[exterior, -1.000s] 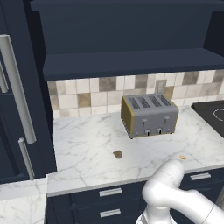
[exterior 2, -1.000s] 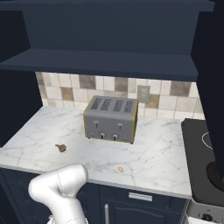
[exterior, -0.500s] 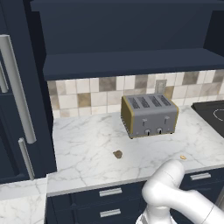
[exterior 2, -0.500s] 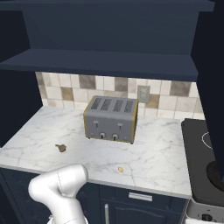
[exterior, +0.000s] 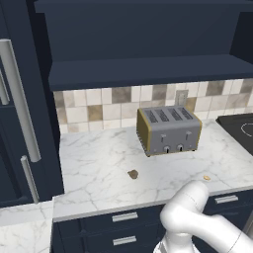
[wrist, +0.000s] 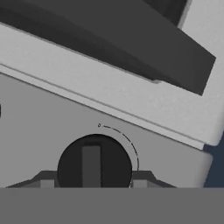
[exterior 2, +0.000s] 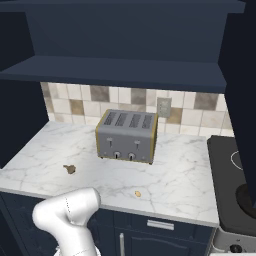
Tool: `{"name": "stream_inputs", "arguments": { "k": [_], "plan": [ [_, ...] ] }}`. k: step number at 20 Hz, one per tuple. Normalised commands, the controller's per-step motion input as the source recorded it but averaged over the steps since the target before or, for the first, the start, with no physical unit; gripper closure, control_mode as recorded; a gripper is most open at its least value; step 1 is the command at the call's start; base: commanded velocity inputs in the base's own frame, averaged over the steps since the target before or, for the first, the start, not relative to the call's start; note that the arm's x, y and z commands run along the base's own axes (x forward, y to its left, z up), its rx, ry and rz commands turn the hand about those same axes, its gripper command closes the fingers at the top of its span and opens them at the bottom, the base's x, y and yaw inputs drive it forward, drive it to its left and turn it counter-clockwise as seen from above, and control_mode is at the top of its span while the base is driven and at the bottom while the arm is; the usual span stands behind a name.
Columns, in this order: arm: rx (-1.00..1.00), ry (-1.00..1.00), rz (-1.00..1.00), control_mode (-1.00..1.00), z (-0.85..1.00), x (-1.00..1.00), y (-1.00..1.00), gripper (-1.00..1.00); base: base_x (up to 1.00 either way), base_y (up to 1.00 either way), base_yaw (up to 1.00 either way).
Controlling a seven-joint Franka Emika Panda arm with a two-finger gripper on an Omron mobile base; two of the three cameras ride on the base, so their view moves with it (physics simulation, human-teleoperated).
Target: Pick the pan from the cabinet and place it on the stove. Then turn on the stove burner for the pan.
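In the hand view my gripper sits over a round black stove knob on a grey front panel. One dark fingertip presses each side of the knob, whose raised bar stands upright. The stove is a glossy black cooktop at the right of the counter, also seen at the far right of the left base view. A dark round shape rests on it at the frame edge, apparently the pan, mostly cut off. The cabinet hangs above the counter with its navy shelf bare and a door swung open.
A silver four-slot toaster stands mid-counter against the tiled wall. A small brown scrap and a crumb lie on the marble. Navy drawers run below. A tall dark unit with long silver handles stands left.
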Motion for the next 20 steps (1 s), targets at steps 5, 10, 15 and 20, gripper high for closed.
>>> {"name": "stream_inputs", "arguments": {
  "k": [5,10,15,20],
  "plan": [
    [-0.36,-0.04,0.04,-1.00,-0.29,-0.10,0.00,1.00,0.00,0.00,0.00],
    [-0.32,-0.01,0.00,-1.00,-0.36,-0.16,0.00,1.00,0.00,0.00,0.00],
    [-0.29,0.00,0.00,-1.00,-0.42,-0.18,0.00,1.00,0.00,0.00,0.00],
    [-0.27,0.00,0.00,-1.00,-0.43,-0.19,0.00,1.00,0.00,0.00,0.00]
  ]
}}
